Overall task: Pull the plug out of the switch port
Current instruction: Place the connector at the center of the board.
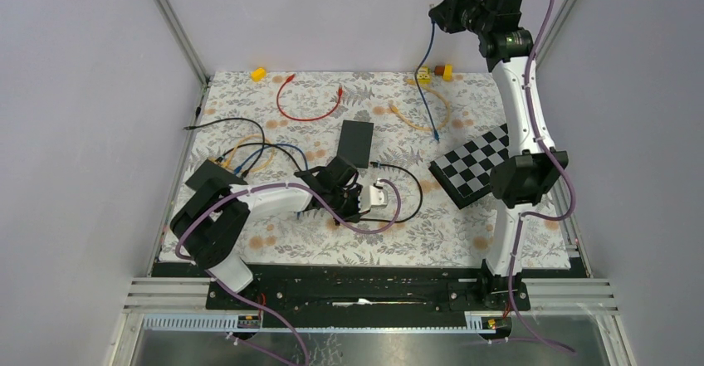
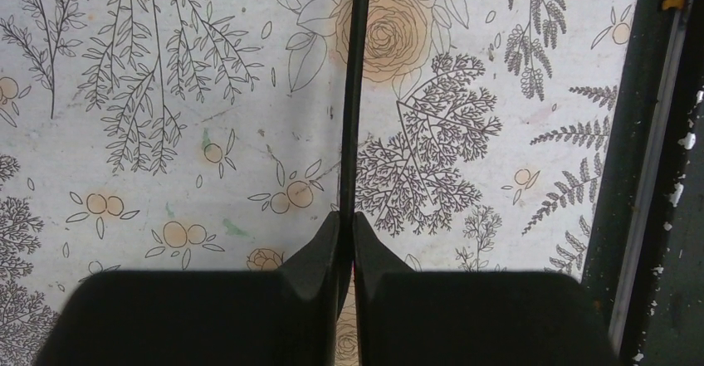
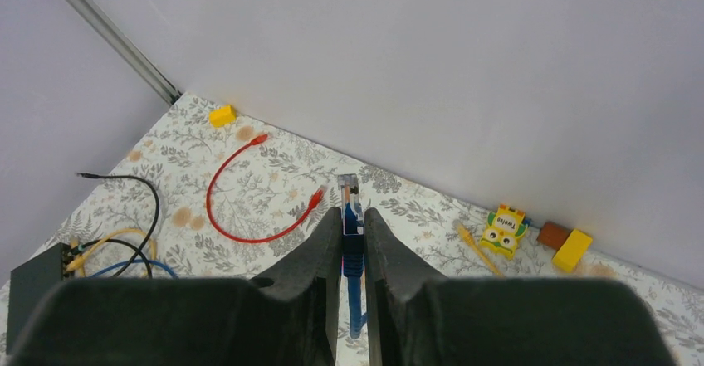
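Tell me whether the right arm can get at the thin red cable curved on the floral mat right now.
Probably not yet: nothing lies over the thin red cable, but the right gripper is raised high, shut on the blue network cable's plug.

left arm (image 1: 249, 204) folded low, forearm across toward centre, left gripper (image 2: 347, 226) facing down at the surface (image 2: 498, 92), fingers (image 2: 315, 258) pinched on a black cable (image 2: 355, 92); right arm (image 1: 519, 125) stretched tall toward the far side, right gripper (image 3: 353, 226) raised high, its fingers clamped on a blue cable plug (image 3: 349, 198).
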`<state>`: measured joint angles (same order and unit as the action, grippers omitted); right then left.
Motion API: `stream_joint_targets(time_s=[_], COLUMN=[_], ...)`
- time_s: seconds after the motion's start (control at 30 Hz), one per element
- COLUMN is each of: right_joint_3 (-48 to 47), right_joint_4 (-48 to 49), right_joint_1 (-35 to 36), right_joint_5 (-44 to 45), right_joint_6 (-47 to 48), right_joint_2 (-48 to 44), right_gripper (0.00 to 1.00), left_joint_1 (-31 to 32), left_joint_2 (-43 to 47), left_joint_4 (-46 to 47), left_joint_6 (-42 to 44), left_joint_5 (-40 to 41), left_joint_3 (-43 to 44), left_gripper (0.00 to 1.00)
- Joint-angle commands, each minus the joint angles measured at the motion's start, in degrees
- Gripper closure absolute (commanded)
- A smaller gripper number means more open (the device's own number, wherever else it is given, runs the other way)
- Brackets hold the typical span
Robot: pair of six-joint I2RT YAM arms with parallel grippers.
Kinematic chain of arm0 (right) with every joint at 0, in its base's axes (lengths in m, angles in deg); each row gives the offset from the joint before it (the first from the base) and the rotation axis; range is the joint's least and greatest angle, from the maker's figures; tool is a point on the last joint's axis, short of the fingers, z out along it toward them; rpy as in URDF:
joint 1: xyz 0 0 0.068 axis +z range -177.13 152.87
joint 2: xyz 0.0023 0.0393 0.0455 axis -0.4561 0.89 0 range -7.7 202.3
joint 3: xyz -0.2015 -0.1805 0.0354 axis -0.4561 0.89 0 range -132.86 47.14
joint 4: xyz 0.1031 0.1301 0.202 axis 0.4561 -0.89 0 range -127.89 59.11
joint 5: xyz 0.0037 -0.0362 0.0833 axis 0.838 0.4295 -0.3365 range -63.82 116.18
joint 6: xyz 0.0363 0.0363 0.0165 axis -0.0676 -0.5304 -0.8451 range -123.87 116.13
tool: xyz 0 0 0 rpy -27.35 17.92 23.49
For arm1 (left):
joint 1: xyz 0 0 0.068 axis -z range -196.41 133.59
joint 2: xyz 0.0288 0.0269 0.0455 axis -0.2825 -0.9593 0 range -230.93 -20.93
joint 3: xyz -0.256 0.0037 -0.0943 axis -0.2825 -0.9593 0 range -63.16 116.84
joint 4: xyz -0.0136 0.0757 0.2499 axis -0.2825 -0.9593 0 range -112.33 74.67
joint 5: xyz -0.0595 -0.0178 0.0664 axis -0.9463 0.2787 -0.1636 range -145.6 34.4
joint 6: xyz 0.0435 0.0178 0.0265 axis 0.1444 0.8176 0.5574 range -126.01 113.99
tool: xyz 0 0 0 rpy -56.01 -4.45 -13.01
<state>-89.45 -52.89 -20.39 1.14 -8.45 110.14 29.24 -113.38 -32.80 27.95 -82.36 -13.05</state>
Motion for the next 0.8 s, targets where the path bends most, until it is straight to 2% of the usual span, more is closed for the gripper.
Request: stream_joint_targets(time_s=[0.0, 0.27, 0.57, 0.77], right_joint_3=[-6.2, -8.7, -2.8, -5.0], right_joint_4=[2.2, -0.4, -0.6, 1.8], right_joint_1=[0.1, 0.7, 9.3, 12.5], right_joint_5=[-0.1, 7.6, 29.8, 36.2], right_joint_6=[1.1, 13.8, 37.6, 43.6], right_joint_2=[2.2, 6.3, 9.2, 15.4], right_gripper=[1.00, 1.00, 1.00, 1.00], left_joint_1=[0.0, 0.0, 0.0, 0.0], left_joint_2=[-0.5, -0.9, -1.2, -0.8], left_joint_4=[2.7, 2.7, 2.7, 2.8], left_joint_6=[-0.6, -0.9, -1.0, -1.1], left_joint_5=[0.5, 1.4, 2.4, 2.8], left_joint_3=[0.4, 1.7, 2.1, 1.9], left_gripper=[0.92, 0.90, 0.88, 0.87])
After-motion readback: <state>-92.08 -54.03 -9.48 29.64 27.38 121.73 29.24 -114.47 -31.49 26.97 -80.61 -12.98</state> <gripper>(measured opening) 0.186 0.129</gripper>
